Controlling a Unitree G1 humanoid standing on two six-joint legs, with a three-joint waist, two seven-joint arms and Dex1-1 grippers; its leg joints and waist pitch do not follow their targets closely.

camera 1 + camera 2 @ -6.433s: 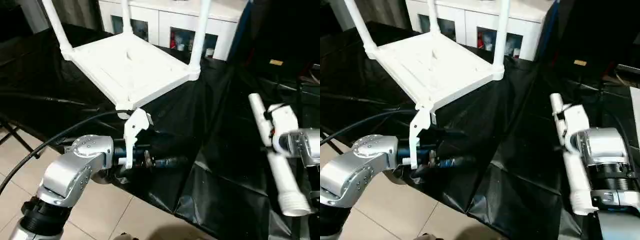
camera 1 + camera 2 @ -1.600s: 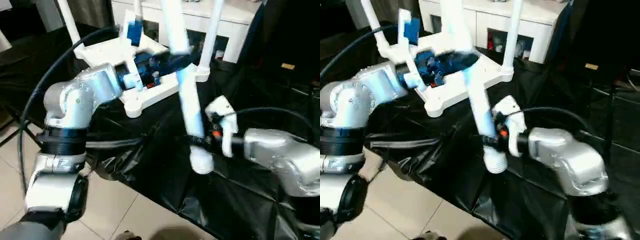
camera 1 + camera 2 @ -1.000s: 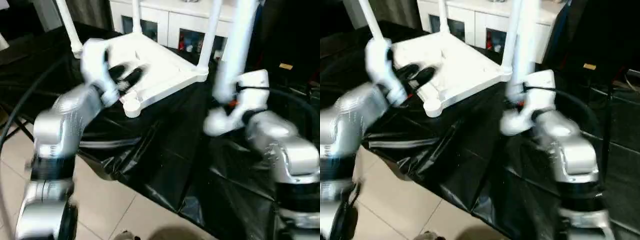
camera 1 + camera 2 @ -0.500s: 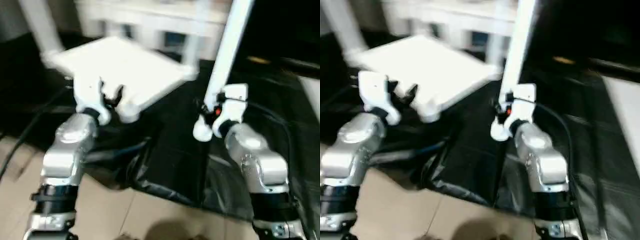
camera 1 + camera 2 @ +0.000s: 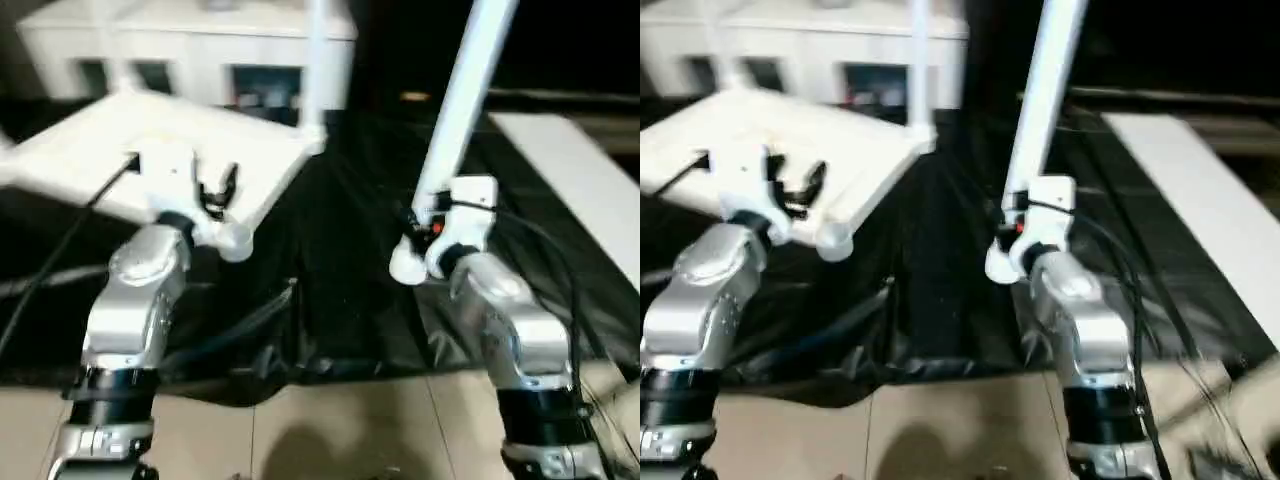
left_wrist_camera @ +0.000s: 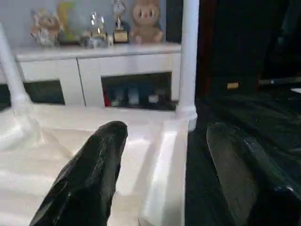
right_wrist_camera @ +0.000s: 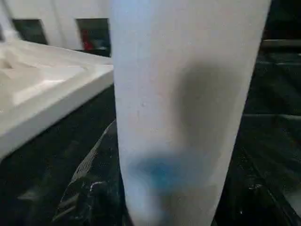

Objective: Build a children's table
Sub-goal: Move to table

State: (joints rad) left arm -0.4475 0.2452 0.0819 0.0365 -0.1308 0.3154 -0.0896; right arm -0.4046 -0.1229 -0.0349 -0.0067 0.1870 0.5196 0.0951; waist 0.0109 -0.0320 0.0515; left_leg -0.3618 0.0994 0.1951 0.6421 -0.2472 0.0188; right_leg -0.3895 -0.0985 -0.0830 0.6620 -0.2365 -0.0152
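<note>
Down at the near edge the two silver forearms reach up over pale floor tiles and the black sheet that drapes the work surface. The right gripper has the loose leg clamped near its fat lower end, and the tube stands almost upright, leaning a touch to the right as it climbs out of the top of the head view; in the right wrist view the leg sits right against the lens, with the fingers hidden behind it. Over on the left, the left gripper hovers at the near rim of the tabletop with its black fingers spread wide and nothing between them, the near corner socket just beside it. The tabletop lies upside down on the sheet, ribbed underside up. At its far corner a fitted leg stands straight up from its socket, and another rises at the far left corner. To the right, well apart from the tabletop, a flat white board lies on the sheet. Farthest back stands a white cabinet with toys and trinkets along its top.
</note>
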